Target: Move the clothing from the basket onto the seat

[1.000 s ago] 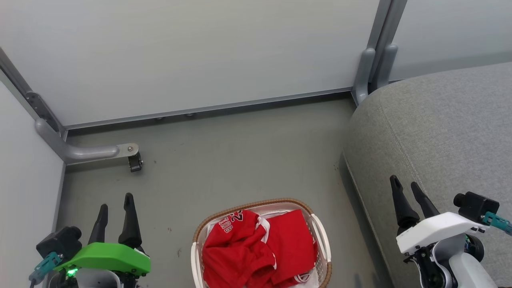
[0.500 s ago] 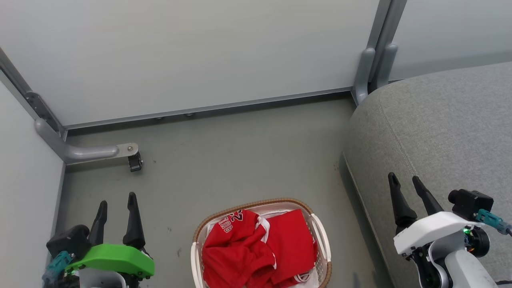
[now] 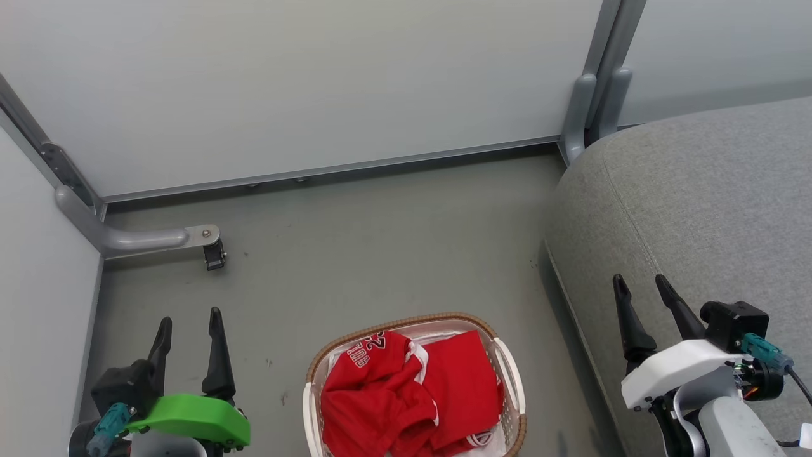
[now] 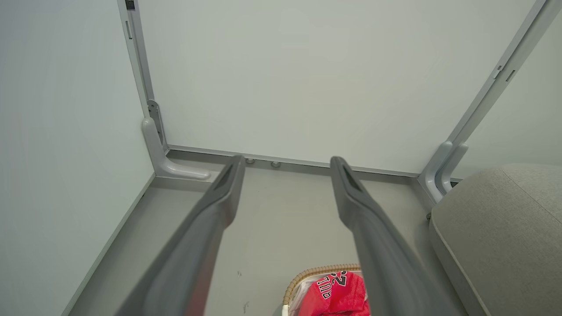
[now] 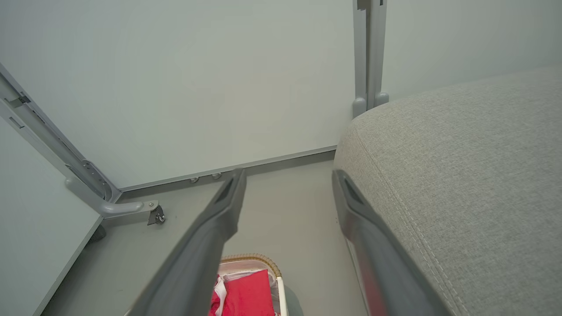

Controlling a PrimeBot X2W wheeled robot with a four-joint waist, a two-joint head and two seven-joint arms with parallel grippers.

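The red jersey [image 3: 409, 397] with white trim and lettering lies crumpled in the white basket [image 3: 512, 384] with a brown rim, on the floor at the bottom centre of the head view. The grey seat [image 3: 710, 203] fills the right side. My left gripper [image 3: 190, 318] hangs open to the left of the basket, above the floor. Over the seat's front edge, right of the basket, my right gripper [image 3: 641, 283] is open too. The left wrist view shows a bit of jersey [image 4: 336, 294] and the seat [image 4: 505, 237]. In the right wrist view, the jersey [image 5: 246, 294] lies low between the fingers.
White partition panels [image 3: 304, 82] close off the back and left, on grey metal posts [image 3: 599, 76]. A grey foot with a small castor [image 3: 214, 254] juts onto the floor at the left. Bare grey floor [image 3: 380, 247] lies between basket and wall.
Both grippers have stayed open. The left gripper has shifted slightly right and down the view; the right one has edged left and up. Basket and jersey have stayed put.
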